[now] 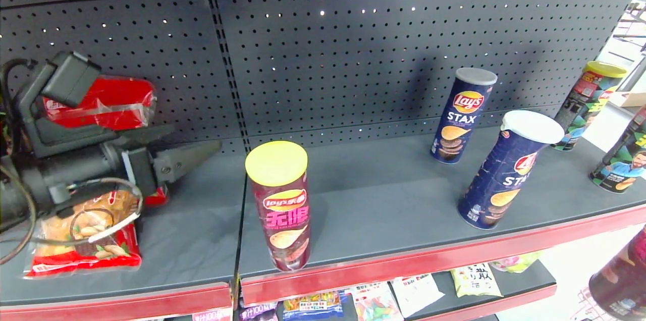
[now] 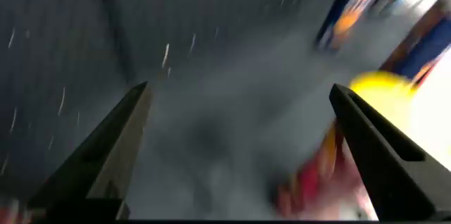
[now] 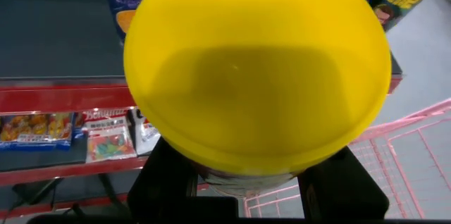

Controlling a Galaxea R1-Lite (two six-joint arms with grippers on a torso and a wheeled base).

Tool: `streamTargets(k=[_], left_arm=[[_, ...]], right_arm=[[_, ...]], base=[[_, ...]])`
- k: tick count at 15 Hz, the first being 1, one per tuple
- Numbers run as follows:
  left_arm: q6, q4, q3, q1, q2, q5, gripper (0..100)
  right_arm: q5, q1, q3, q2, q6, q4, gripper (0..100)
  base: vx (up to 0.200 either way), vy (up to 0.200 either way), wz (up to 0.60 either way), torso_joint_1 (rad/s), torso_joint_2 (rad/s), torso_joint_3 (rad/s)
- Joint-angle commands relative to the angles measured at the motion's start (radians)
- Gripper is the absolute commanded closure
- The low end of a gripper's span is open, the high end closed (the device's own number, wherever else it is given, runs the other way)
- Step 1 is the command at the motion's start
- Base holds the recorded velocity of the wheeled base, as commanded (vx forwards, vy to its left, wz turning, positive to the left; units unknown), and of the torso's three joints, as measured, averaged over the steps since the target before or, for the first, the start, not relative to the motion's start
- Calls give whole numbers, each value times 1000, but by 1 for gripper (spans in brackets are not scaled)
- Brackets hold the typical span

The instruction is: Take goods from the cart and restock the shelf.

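On the dark shelf (image 1: 383, 195) a maroon chip can with a yellow lid (image 1: 280, 205) stands upright near the front edge. My left gripper (image 1: 199, 147) hovers over the shelf just left of that can, open, with nothing between its fingers (image 2: 106, 160). In the left wrist view the can's yellow lid (image 2: 380, 86) is a blur beyond one finger. My right gripper (image 3: 254, 182) is shut on another chip can, whose yellow lid (image 3: 257, 69) covers most of the right wrist view. A dark red can (image 1: 623, 280) sits low at the right edge of the head view.
Two blue chip cans (image 1: 462, 116) (image 1: 507, 169) stand on the right half of the shelf, with green-and-black cans (image 1: 588, 104) beyond them. Red snack bags (image 1: 83, 240) lie under my left arm. Small packets (image 3: 106, 139) fill the lower shelf. The pink wire cart (image 3: 416, 146) is below.
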Motion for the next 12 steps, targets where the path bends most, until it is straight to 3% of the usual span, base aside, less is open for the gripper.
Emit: streamTargets(k=[1,2,3,4,11,12], left_arm=[[25,383,-11,7,-257,47,0],[62,447,-10,7,-275,70,0],[79,450,-5,7,-274,104,0],[102,435,10,2,-268,245,0],[109,357,55,5,-284,277,0],[109,357,55,5,-284,286,0]], right_arm=[[3,0,8,13,-3,-5,100],[3,1,3,9,-7,-3,100],[3,1,3,7,-15,-3,100],[19,1,5,3,-34,-5,100],[25,1,14,-5,-35,-2,100],[23,1,13,-5,-37,-2,100]], base=[[0,0,0,0,0,0],[0,0,0,0,0,0],[0,0,0,0,0,0],[0,0,0,0,0,0],[0,0,0,0,0,0],[-200,0,0,2,2,-2]])
